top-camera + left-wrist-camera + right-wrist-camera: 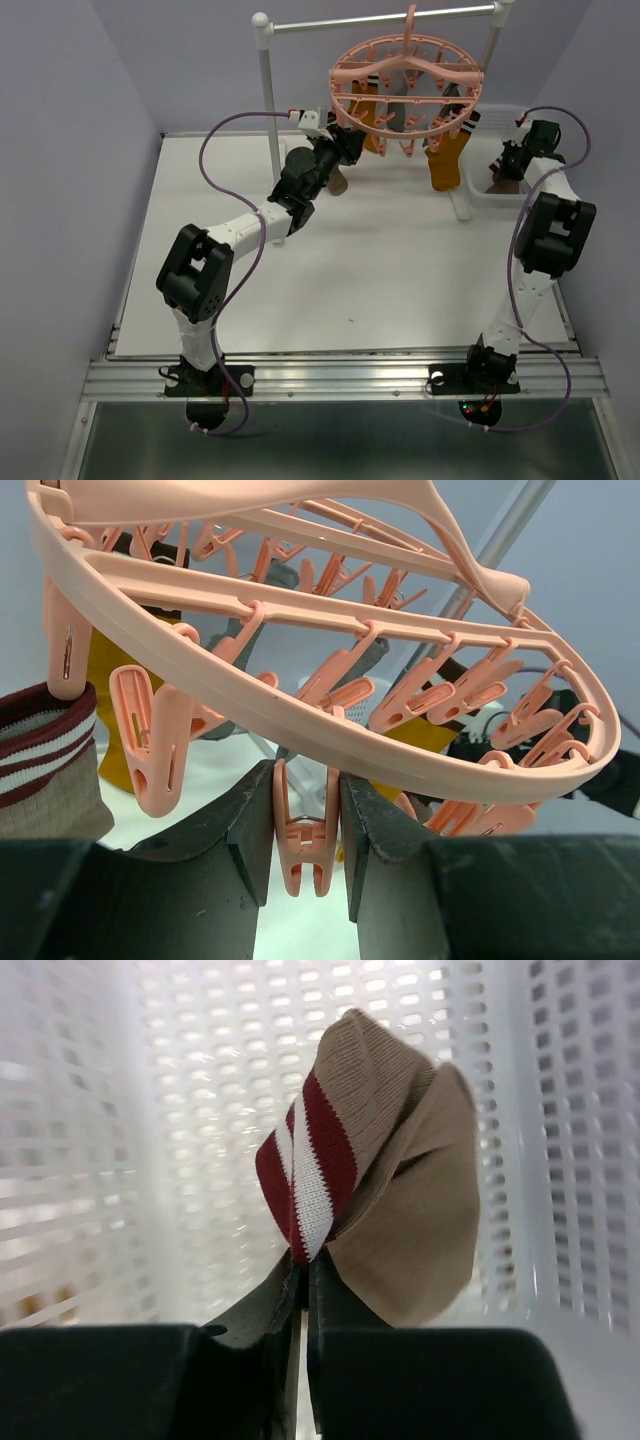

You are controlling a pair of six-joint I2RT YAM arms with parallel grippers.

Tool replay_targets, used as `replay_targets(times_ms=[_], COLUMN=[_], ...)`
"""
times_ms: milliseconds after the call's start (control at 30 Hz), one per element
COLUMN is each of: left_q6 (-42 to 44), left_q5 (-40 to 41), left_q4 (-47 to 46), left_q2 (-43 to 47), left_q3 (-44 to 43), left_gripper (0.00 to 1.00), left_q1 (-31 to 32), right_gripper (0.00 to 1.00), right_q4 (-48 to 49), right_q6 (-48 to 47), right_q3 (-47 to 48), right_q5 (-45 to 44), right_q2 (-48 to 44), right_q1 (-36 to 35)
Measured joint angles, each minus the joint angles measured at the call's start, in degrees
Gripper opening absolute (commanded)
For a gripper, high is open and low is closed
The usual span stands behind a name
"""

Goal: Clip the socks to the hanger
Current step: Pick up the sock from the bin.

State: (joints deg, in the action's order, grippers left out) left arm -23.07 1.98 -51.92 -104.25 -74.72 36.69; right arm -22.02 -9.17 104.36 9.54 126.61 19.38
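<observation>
One hanger (405, 75), one basket (150, 1110), two mustard socks (445, 165), two arms (240, 230).

A white desk (380, 280) fills the middle, with lilac walls (60, 150) on either side. Near its far edge stands a rail stand (267, 110): white posts with a metal bar across the top. A white mesh basket (490, 198) sits by the right post's foot.

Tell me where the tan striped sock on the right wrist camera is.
The tan sock is pinched by its cuff in the right gripper, inside the white mesh basket at the table's far right, beside the pink hanger.
</observation>
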Motion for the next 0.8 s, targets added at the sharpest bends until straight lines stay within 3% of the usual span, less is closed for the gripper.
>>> replay_targets(times_ms=[333, 533, 800], left_q6=[-0.2, -0.2, -0.3], left_q5=[-0.3, -0.1, 0.7], left_q4=[0.0, 0.0, 0.0], left_q2=[0.0, 0.0, 0.0], left_q3=[0.0, 0.0, 0.0], left_gripper=[0.0, 0.0, 0.0], left_q1=[0.0, 0.0, 0.0], right_gripper=[0.01, 0.01, 0.01], right_q4=[4.9, 6.5, 11.5], right_q6=[15.3, 21.0, 28.6], right_q3=[-9.8, -12.4, -20.9], right_q5=[0.2, 1.2, 8.5], right_q2=[-18.4, -23.7, -37.2], right_q1=[0.0, 0.0, 0.0])
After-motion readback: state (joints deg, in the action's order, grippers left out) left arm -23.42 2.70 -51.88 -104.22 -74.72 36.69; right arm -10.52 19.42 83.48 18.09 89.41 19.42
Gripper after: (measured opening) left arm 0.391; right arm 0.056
